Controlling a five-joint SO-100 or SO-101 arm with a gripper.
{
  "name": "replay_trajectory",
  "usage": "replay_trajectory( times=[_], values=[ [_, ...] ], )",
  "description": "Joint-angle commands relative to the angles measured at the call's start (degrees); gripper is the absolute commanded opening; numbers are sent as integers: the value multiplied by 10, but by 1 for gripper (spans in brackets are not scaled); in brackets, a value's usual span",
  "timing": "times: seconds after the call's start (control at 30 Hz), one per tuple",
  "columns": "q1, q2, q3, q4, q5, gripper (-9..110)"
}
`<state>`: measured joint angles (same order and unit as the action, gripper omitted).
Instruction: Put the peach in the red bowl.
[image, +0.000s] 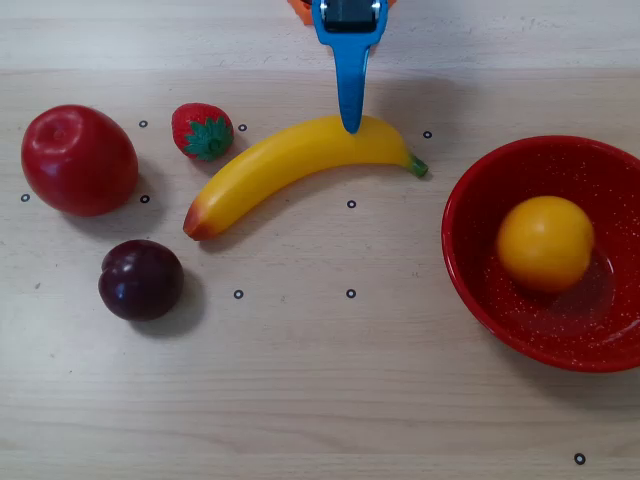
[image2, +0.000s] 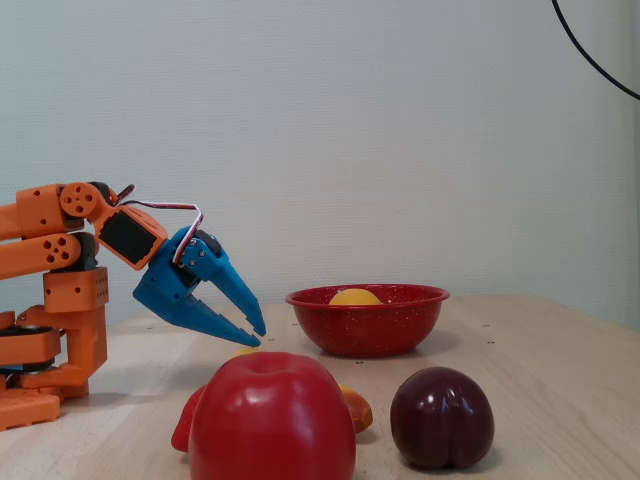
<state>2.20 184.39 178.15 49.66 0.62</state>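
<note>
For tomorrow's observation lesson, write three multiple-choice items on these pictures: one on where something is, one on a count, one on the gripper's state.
1. Where is the round yellow-orange peach?
A. beside the dark purple plum
B. inside the glossy red speckled bowl
C. between the gripper's fingers

2. How many fruits lie on the wooden table outside the bowl?
A. two
B. four
C. six

3. The blue two-finger gripper is:
A. open and empty
B. shut on the banana
C. shut on the strawberry

Answers:
1 B, the peach sits inside the bowl.
2 B, apple, strawberry, banana, plum.
3 A, the fixed view shows the gripper with fingers apart, holding nothing.
</note>
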Motion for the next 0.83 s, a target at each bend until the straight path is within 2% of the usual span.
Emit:
replay_trajectory(
  times=[0.0,0.8],
  values=[
    [27,7,6,-1,1,0],
    [33,6,5,6,4,0]
  ],
)
